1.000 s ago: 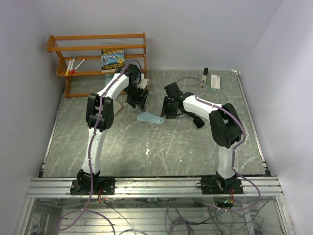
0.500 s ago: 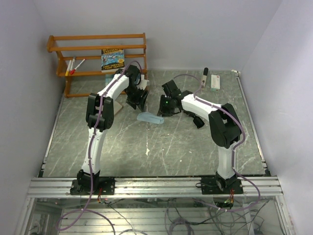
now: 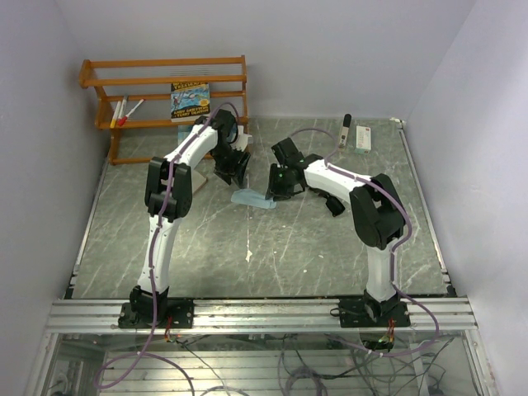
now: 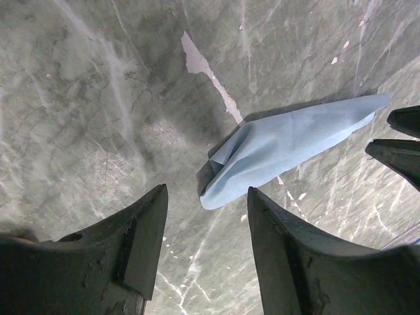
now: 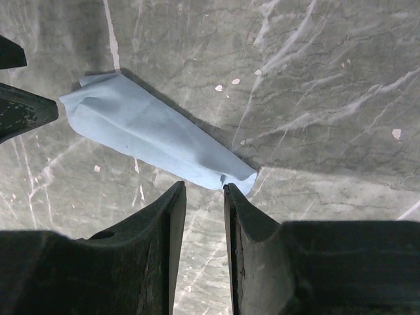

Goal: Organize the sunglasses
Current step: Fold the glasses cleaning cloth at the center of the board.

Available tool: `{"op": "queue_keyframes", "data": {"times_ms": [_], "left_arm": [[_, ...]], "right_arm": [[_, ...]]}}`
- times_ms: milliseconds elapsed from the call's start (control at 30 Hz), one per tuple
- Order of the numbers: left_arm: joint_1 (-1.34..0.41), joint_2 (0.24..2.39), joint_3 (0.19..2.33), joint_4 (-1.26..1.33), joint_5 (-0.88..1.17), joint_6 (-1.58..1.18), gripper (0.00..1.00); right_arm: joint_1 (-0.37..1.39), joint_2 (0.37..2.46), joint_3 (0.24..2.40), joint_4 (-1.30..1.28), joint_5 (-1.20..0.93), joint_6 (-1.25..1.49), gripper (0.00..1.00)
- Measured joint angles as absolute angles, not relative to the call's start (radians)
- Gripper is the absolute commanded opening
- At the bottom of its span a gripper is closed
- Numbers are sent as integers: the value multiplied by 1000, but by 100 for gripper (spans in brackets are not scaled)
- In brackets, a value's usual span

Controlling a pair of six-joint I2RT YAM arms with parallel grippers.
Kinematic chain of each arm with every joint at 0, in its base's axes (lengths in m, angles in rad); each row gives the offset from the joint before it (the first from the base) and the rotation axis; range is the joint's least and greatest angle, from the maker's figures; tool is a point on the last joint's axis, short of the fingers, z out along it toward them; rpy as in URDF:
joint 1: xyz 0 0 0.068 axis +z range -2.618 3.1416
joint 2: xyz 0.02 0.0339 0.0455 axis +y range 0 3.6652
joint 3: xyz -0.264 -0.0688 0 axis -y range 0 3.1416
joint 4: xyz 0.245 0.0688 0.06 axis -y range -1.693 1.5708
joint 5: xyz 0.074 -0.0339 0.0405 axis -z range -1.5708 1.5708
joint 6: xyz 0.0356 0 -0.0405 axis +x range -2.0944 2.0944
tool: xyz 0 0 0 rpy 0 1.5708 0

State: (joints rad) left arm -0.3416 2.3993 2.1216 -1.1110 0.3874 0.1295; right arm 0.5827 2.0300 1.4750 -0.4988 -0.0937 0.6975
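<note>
A light blue pouch-like cloth (image 3: 254, 200) lies flat on the grey marbled table (image 3: 247, 247). No sunglasses show clearly. My left gripper (image 3: 233, 175) hovers over the cloth's left end, open and empty; in the left wrist view (image 4: 207, 190) the cloth (image 4: 289, 147) lies just beyond its tips. My right gripper (image 3: 275, 186) is at the cloth's right end; in the right wrist view (image 5: 205, 186) its jaws stand a narrow gap apart, the tips at the cloth's (image 5: 151, 141) edge, nothing between them. Each wrist view shows the other gripper's fingertips (image 4: 400, 141) (image 5: 20, 108).
A wooden shelf (image 3: 165, 82) at the back left holds a book (image 3: 190, 99) and markers (image 3: 124, 111). A white box (image 3: 364, 138) and a dark pen-like item (image 3: 346, 128) lie at the back right. A small black object (image 3: 334, 205) lies by the right arm.
My right gripper has moved left, up to the cloth's right end. My left gripper has barely shifted. The cloth has not moved.
</note>
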Motion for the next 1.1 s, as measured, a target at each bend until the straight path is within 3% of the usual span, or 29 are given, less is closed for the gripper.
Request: {"op": "queue_keyframes", "data": {"times_ms": [467,1100], "left_arm": [[-342,2399,2121,-1111,400,126,60],[-342,2399,2115,-1106,419,123,58]], "right_arm": [[583,2071,1463,-499,-93,699,35],[569,2084,1463,-446,-109,722,30]]}}
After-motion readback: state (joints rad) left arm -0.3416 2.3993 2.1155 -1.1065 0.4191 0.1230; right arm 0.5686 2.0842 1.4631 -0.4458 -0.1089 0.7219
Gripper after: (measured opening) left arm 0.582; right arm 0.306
